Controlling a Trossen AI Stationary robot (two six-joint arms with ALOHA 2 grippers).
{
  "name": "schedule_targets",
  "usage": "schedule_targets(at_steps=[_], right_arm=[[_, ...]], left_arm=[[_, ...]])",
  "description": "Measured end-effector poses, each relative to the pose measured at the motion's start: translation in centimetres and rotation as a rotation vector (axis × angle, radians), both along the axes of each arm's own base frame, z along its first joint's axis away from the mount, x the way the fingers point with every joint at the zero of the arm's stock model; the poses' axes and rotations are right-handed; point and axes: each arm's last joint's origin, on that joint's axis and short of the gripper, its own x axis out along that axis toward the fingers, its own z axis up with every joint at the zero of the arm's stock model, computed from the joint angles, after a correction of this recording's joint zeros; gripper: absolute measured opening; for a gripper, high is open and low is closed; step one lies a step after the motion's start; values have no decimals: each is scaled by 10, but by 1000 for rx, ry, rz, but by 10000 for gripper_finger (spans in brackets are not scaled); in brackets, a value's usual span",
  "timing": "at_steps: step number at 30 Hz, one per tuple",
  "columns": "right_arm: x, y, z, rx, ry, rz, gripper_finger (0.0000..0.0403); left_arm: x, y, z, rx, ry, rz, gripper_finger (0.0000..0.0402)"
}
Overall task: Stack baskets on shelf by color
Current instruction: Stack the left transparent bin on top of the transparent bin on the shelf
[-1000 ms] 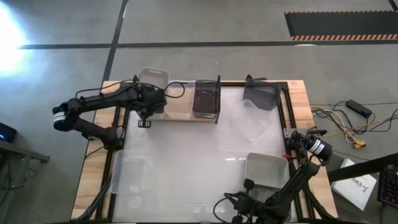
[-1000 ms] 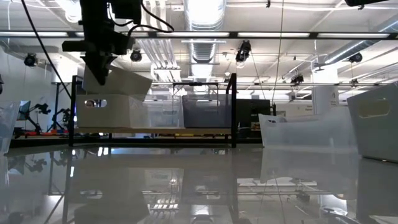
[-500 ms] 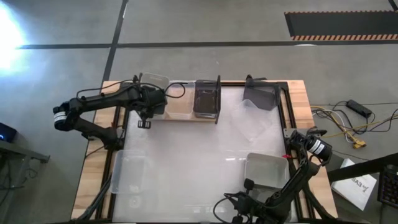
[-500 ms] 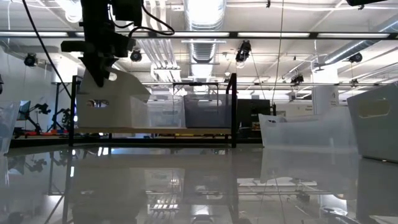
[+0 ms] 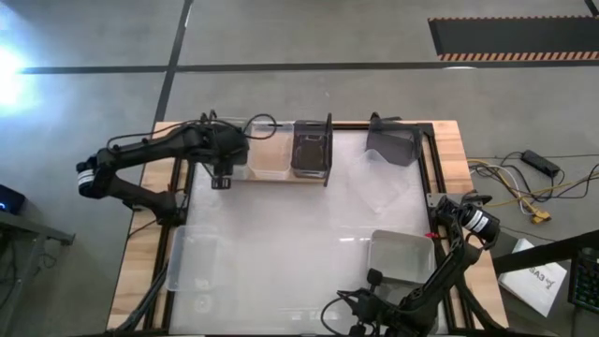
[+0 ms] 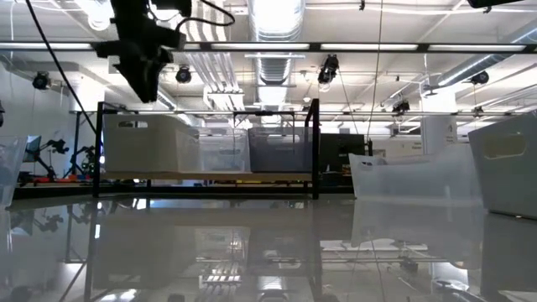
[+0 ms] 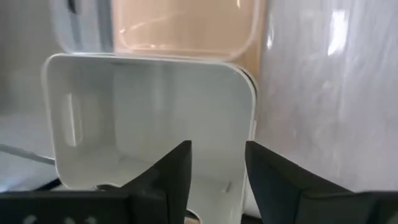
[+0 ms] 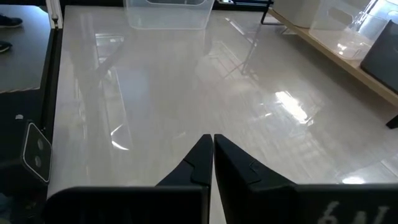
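Observation:
A whitish basket point(image 6: 138, 147) rests level, on its bottom, at the left end of the shelf point(image 6: 210, 176). A clear basket point(image 6: 222, 151) and a dark grey basket point(image 6: 277, 151) stand beside it on the plank. My left gripper point(image 6: 147, 88) hangs open just above the whitish basket point(image 7: 149, 118), clear of its rim. In the left wrist view my left gripper point(image 7: 216, 163) looks down into the basket. My right gripper point(image 8: 212, 149) is shut, low over the table's near right part, with nothing in it.
On the tabletop stand a dark grey basket point(image 5: 393, 145) at the far right, a whitish one point(image 5: 402, 257) at the near right and a clear one point(image 5: 197, 262) at the near left. Black wire uprights point(image 5: 328, 150) frame the shelf.
My left gripper has opened and let go of the whitish basket, then risen a little. The basket was tilted in the hold. It has come down and now sits level on the shelf's left end.

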Motion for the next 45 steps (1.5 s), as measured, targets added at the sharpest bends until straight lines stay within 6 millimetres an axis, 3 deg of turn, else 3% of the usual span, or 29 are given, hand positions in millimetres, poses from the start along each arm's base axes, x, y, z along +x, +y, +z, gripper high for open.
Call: schedule_targets(at_steps=[6, 10, 15, 20, 25, 30, 33, 37, 40, 45], right_arm=[[0, 0, 0, -7, 3, 4, 9], [0, 0, 0, -33, 15, 17, 9], [0, 0, 0, -42, 17, 21, 9], [0, 0, 0, -41, 16, 21, 9], [1, -1, 0, -42, 15, 19, 9], [4, -3, 0, -57, 14, 13, 9], [6, -5, 1, -82, 8, 8, 9], [9, -7, 1, -85, 8, 1, 9], [10, -7, 1, -81, 6, 0, 9], [10, -6, 1, -90, 9, 9, 9]], left_arm=[[0, -5, 8, -116, -166, 223, 134], [5, -30, 3, -126, -195, 244, 127], [13, -83, -2, -18, -280, 154, 102], [5, -152, -5, -80, -365, -11, 86], [-22, -213, -8, -198, -390, -155, 78], [-48, -249, -16, -332, -410, -56, 77], [-55, -254, -24, -389, -430, 177, 77], [-62, -241, -35, -360, -430, 569, 78], [-66, -236, -47, -365, -403, 658, 91], [-76, -224, -69, -390, -403, 849, 150]])
